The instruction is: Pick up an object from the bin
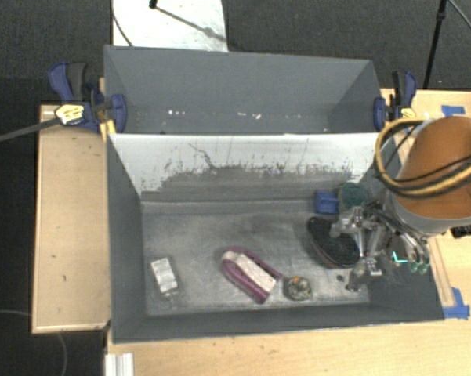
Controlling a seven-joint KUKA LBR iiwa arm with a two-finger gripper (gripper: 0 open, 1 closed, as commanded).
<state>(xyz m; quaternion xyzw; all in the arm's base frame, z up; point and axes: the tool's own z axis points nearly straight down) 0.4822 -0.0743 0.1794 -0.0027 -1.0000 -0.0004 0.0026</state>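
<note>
The claw (359, 271) sits low at the right end of the bin (219, 233); whether it is spread or pressed together cannot be told. The nearest thing is a black flattish object (331, 245), just beside the claw toward the view's left, its long axis running diagonally. A small round item (298, 288) and a purple-and-white pack (249, 275) lie farther left.

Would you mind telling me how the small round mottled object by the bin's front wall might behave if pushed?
The small round mottled object looks ball-like, so it would probably roll rather than slide. It lies on the bare grey bin floor, so little would stop it. Its small size suggests it is light.
</note>
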